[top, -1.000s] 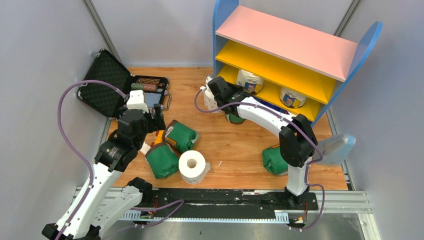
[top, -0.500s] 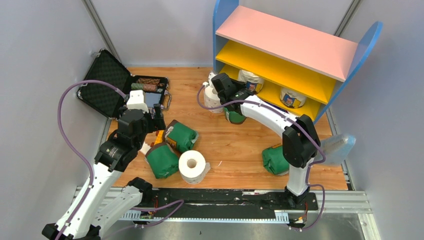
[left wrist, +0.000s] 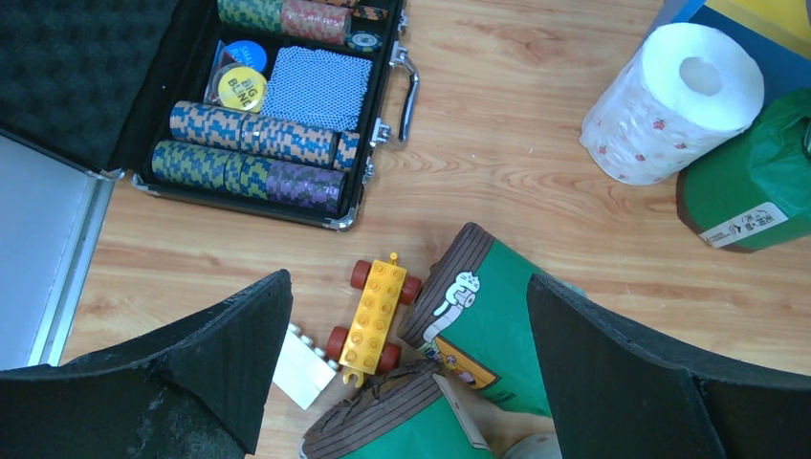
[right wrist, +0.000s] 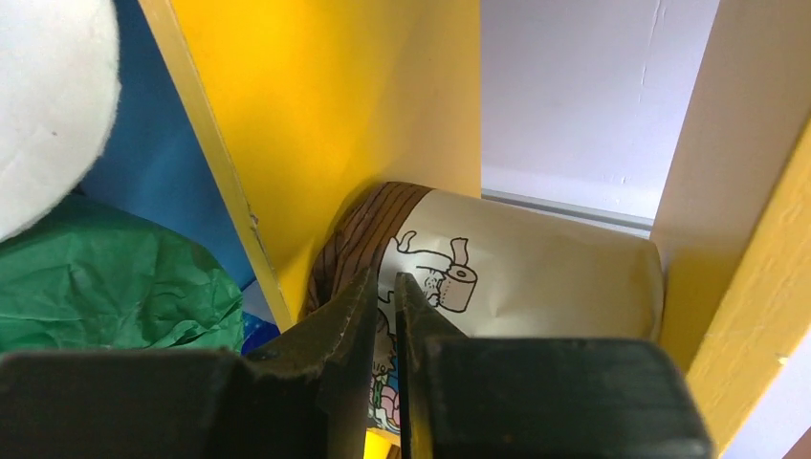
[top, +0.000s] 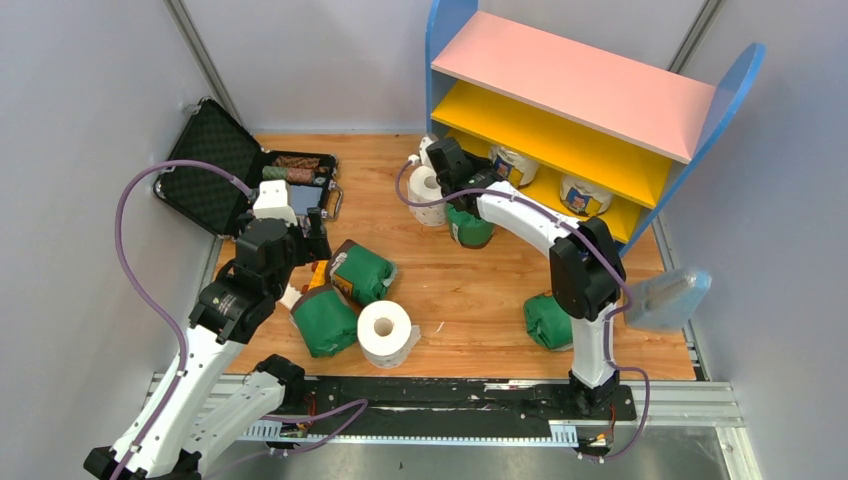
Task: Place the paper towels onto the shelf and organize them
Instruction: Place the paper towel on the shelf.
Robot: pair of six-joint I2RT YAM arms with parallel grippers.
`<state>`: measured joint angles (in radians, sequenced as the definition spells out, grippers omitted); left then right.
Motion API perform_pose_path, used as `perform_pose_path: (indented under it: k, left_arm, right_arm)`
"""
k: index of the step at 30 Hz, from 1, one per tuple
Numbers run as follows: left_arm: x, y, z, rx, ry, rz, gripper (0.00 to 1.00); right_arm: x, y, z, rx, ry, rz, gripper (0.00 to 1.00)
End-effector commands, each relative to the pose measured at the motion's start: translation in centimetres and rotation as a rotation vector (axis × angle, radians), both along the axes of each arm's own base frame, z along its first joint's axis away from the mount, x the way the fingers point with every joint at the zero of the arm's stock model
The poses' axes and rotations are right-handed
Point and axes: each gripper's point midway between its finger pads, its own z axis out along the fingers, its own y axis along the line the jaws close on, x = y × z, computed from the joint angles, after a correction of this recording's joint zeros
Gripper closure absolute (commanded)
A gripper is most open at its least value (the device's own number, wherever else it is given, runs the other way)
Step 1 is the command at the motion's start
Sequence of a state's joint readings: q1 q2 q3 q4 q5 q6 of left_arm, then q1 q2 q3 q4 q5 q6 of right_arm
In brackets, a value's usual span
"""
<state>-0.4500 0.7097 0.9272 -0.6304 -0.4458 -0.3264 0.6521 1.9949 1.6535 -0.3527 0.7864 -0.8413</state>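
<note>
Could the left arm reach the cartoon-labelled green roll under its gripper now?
Likely yes: the left gripper hangs open above the green roll, nothing covering it; a yellow toy car lies close beside.

Right gripper point(right wrist: 385, 287) moved closer to shelf point(top: 590, 85); cream-wrapped roll point(top: 515, 163) nudged right; bare white roll point(top: 426, 190) uncovered.

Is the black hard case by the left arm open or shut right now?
Open. The black foam-lined hard case has its lid swung back, and rows of poker chips show inside in the left wrist view.
</note>
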Motion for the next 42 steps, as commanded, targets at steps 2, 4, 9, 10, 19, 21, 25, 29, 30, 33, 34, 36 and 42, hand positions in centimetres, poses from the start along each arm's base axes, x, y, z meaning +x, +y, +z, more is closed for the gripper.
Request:
perform_pose_path:
  k: [2,4,9,10,19,21,25,29,30,33,34,36,42]
  left_arm:
    - [0.4,0.1,0.4,0.002,-0.026,0.007,0.0]
    - [0.4,0.1,0.4,0.003,-0.023,0.007,0.0]
    - [0.5,0.2,0.3,0.008,-0.022,0.012,0.0]
    - [0.5,0.2,0.3,0.008,-0.023,0.013,0.0]
    - [0.6,0.1,0.1,0.012,-0.015,0.013,0.0]
    - [0.6,0.1,0.0,0.012,-0.012,0.013,0.0]
    - [0.7,0.1,0.0,0.013,-0.01,0.014,0.0]
    - [0.7,0.1,-0.1,0.016,-0.007,0.015,0.0]
    - [0.7,0.1,-0.1,0.017,-0.007,0.016,0.0]
    - [0.7,0.2,-0.2,0.019,-0.005,0.017,0.0]
    - [0.7,0.2,-0.2,0.019,-0.004,0.017,0.0]
    - [0.8,0.2,-0.2,0.021,-0.003,0.019,0.0]
    - [0.8,0.1,-0.3,0.022,0.001,0.018,0.0]
  right_arm:
    - [0.9,0.0,3.0,0.068,-0.088,-0.024,0.85]
    - [0.3,0.5,3.8,0.092,-0.101,-0.009,0.85]
    - [-1.5,1.7,5.7,0.156,-0.13,0.023,0.83]
    - [-1.9,1.8,6.1,0.178,-0.139,0.024,0.82]
    - [-4.3,0.1,6.1,0.188,-0.141,-0.001,0.79]
    - [-4.4,-0.5,5.7,0.183,-0.135,-0.014,0.78]
    - [-3.9,-2.1,5.3,0.177,-0.135,-0.056,0.78]
    - [-2.8,-3.3,5.0,0.193,-0.133,-0.077,0.78]
    - [-2.6,-3.5,4.8,0.192,-0.132,-0.082,0.78]
    - [-1.9,-3.8,4.6,0.194,-0.132,-0.088,0.78]
    - [-1.7,-3.8,4.5,0.194,-0.13,-0.088,0.78]
    - [-1.5,-3.8,4.4,0.194,-0.129,-0.086,0.78]
    - [-2.5,-2.1,5.3,0.211,-0.142,-0.048,0.78]
